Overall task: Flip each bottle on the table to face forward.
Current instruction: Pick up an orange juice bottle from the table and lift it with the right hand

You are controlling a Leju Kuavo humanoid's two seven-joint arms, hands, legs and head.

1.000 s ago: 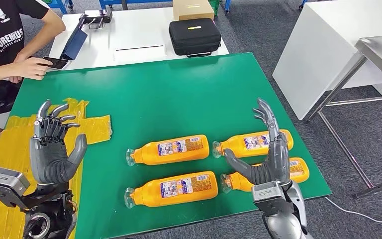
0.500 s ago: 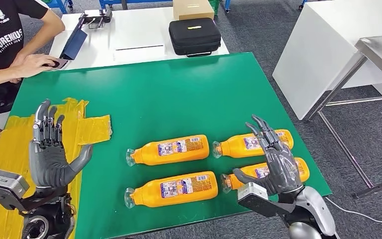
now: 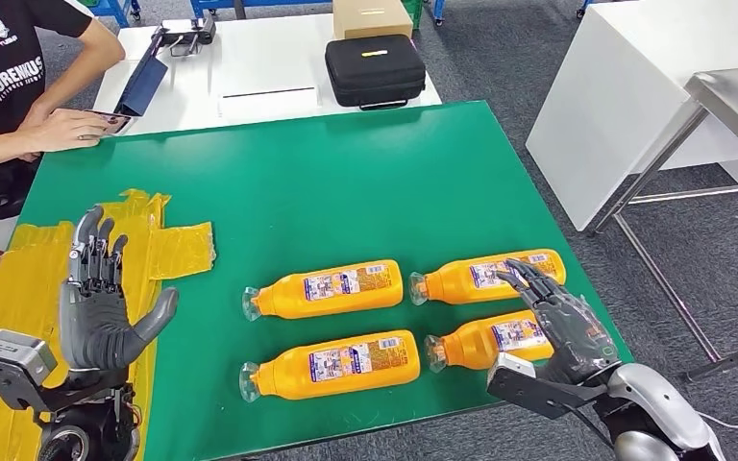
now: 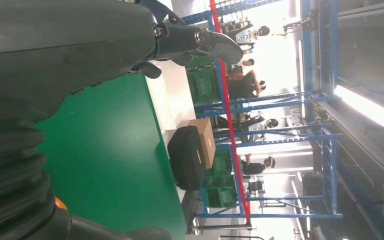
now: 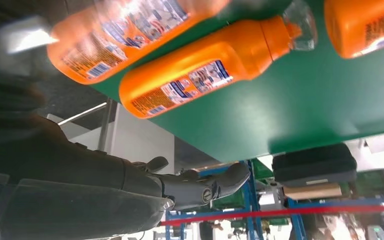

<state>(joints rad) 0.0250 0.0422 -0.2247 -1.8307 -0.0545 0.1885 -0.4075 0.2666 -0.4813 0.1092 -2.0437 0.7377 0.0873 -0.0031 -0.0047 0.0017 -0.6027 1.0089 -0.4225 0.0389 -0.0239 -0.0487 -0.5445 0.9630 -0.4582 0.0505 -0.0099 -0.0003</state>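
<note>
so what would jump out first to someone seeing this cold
Four orange bottles lie on their sides in two rows on the near part of the green table. The right robot hand reaches over the two on the right, while the left robot hand is raised, fingers spread, above crumpled yellow sheeting.

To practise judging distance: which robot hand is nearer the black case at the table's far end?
Right. The left hand is raised at the near-left; the right hand sits over the bottles, nearer the black case.
</note>
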